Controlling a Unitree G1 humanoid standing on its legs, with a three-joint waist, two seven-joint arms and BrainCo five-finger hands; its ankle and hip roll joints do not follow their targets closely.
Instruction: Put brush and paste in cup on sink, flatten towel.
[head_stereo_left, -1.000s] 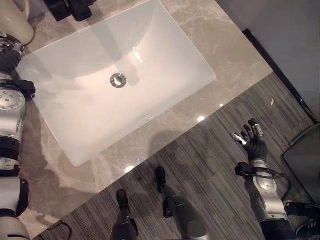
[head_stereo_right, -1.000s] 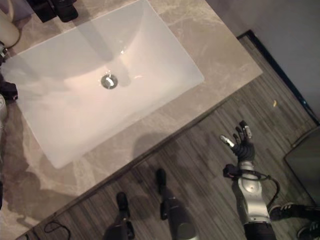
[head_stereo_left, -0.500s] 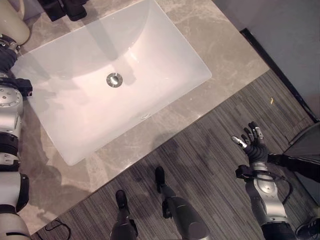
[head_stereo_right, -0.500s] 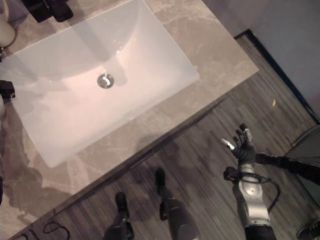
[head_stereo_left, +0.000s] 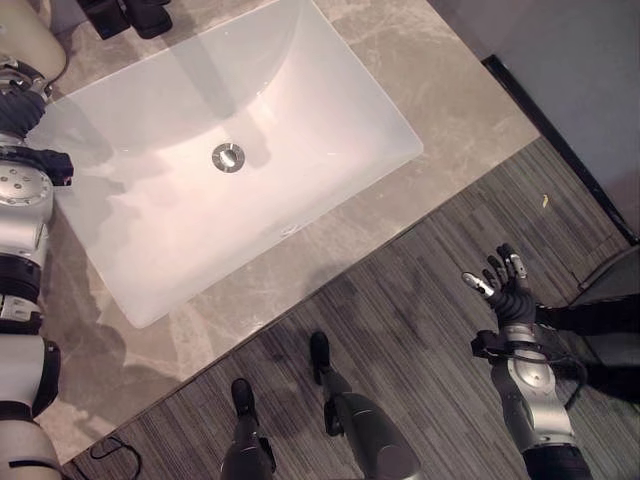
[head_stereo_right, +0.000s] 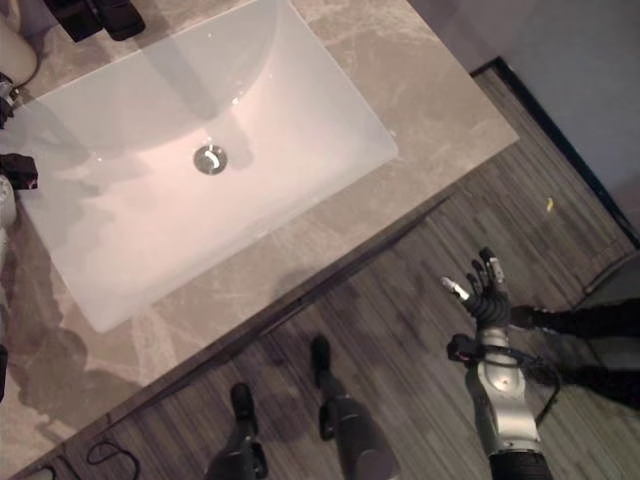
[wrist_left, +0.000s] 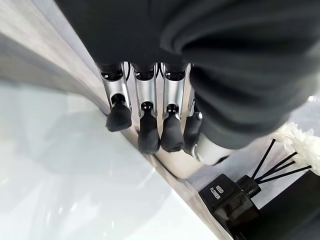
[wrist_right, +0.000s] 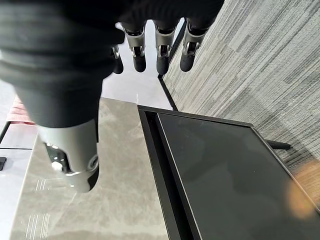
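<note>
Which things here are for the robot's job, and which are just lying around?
For the job:
sink
cream pot, maybe the cup
left hand, nearly closed
right hand, open

Just lying about:
reed diffuser
counter
floor

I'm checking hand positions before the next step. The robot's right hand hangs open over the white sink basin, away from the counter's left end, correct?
Not quite. The right hand is open, but it hangs over the striped grey floor beside the counter, not over the white sink basin. The left eye view shows it.
</note>
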